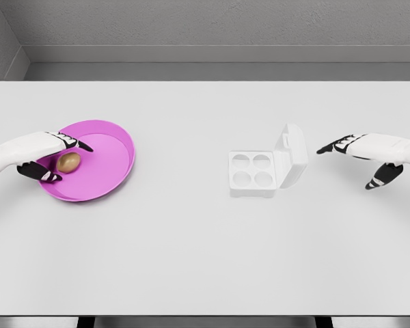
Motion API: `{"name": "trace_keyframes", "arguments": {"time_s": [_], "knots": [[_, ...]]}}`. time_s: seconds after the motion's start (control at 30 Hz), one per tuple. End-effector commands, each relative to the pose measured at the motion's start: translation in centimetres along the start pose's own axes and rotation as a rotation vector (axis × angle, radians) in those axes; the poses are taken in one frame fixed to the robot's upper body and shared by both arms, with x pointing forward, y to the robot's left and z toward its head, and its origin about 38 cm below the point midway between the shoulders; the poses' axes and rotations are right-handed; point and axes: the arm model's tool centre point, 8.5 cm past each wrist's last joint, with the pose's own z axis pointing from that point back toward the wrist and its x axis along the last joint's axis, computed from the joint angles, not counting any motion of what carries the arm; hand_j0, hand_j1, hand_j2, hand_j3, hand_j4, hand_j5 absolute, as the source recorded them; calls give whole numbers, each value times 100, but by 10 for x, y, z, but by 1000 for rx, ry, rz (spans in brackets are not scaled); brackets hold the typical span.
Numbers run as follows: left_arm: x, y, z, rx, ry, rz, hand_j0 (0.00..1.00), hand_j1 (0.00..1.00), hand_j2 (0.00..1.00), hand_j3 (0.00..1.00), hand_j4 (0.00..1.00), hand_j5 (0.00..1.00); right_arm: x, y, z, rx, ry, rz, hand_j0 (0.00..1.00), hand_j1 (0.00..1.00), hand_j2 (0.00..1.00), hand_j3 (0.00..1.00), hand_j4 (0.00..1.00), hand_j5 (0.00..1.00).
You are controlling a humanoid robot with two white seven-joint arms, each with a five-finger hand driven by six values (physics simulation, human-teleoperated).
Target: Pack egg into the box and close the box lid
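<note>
One brown egg [69, 162] lies at nine o'clock on the round magenta plate [113, 171], left hand [46, 158] fingers bracketing it for pickup, not yet clamped. White four-cup box [253, 172], lid open, awaits; right hand [369, 154] spread at three o'clock, holding nothing.

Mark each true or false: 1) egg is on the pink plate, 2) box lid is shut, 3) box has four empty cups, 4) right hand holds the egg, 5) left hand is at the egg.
1) True: the egg lies on the pink plate.
2) False: the box has its lid standing open on the right side.
3) True: all four cups are empty.
4) False: the right hand is open, holding nothing, right of the box.
5) True: the left hand has its fingers around the egg; a firm grip can't be confirmed.
</note>
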Motion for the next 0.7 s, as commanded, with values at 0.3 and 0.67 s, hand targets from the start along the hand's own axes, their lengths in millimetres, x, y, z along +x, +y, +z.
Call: {"name": "trace_keyframes", "arguments": {"time_s": [0.3,0.67], "knots": [[0,-1,1,-1,-2,11,67,67,67,67,67,67,-1,1,0,-1,1,-6,100,100,100,100,100,100],[0,-2,3,0,-3,12,57,57,57,57,57,57,0,1,0,0,0,-7,100,100,100,100,100,100]]}}
